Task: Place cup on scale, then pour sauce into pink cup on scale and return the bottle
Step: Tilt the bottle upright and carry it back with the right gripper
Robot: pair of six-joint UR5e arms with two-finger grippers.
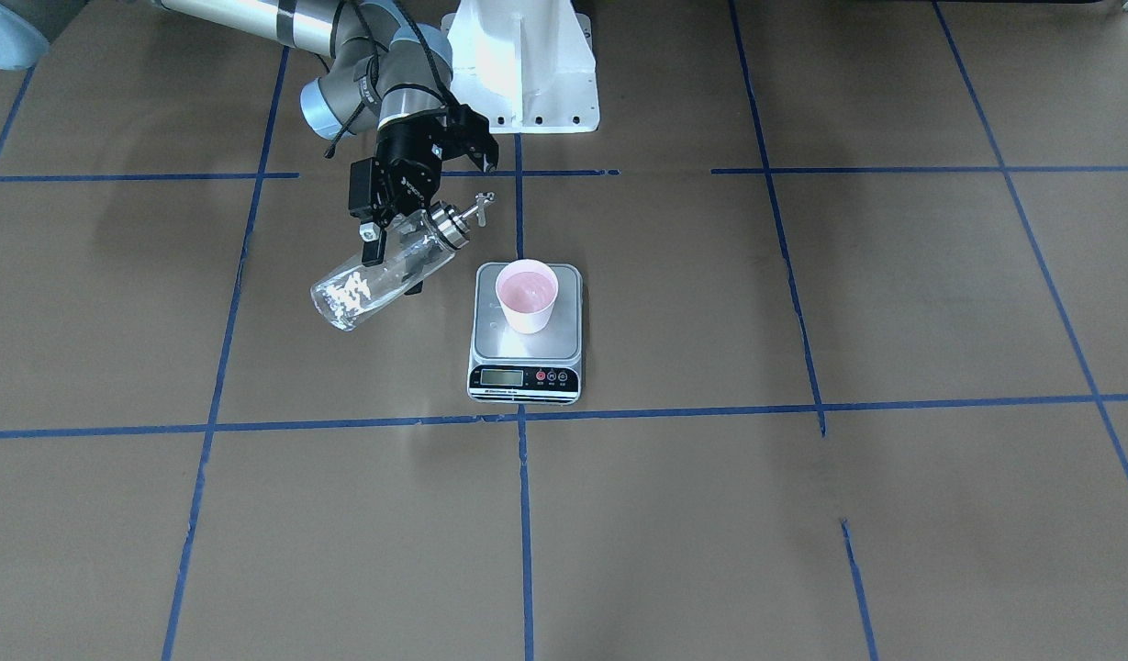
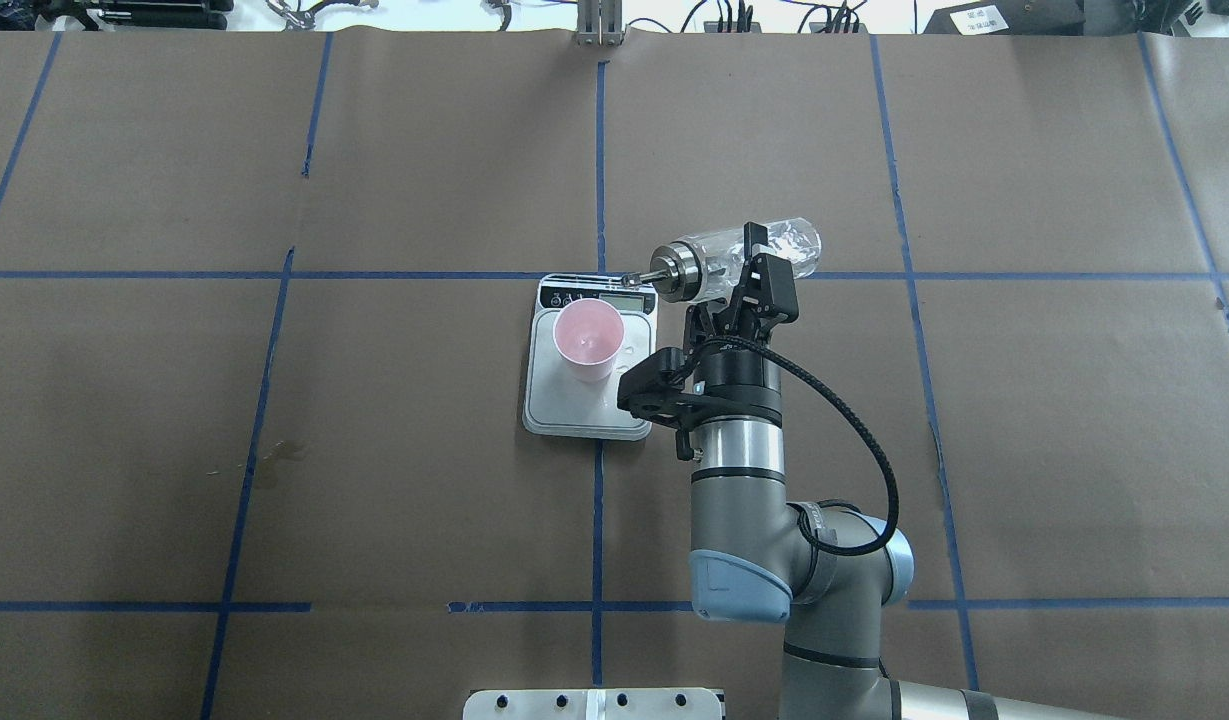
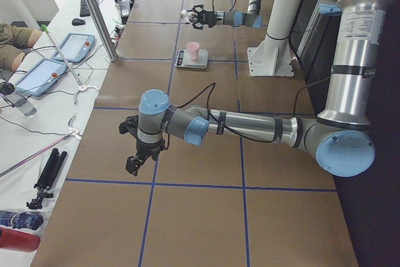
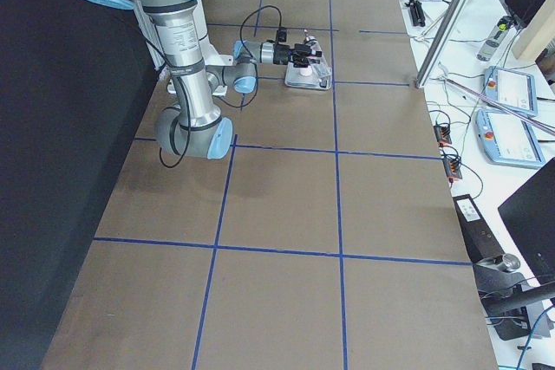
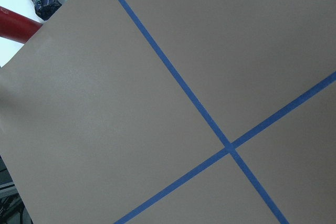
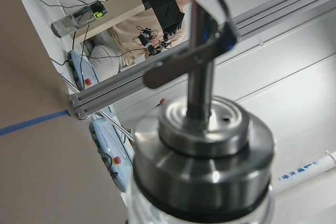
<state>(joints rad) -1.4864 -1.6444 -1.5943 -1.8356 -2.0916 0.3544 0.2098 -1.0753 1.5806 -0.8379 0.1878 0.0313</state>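
Observation:
The pink cup [image 1: 527, 294] [image 2: 588, 338] stands upright on the steel platform of the scale [image 1: 525, 353] [image 2: 586, 415]. My right gripper [image 1: 394, 239] [image 2: 759, 275] is shut on the glass bottle [image 1: 385, 271] [image 2: 734, 258], which lies nearly level in the air beside the scale. Its silver spout [image 1: 479, 207] [image 6: 191, 56] points toward the scale and is clear of the cup. I cannot make out the sauce in the glass. My left gripper [image 3: 139, 157] hangs over bare table far from the scale; it is open.
The white pedestal base [image 1: 522, 64] stands behind the scale on the robot's side. A side bench [image 3: 56, 60] holds tablets and cables, with a person [image 3: 9, 35] seated by it. A red bottle [image 5: 16, 27] lies off the table edge.

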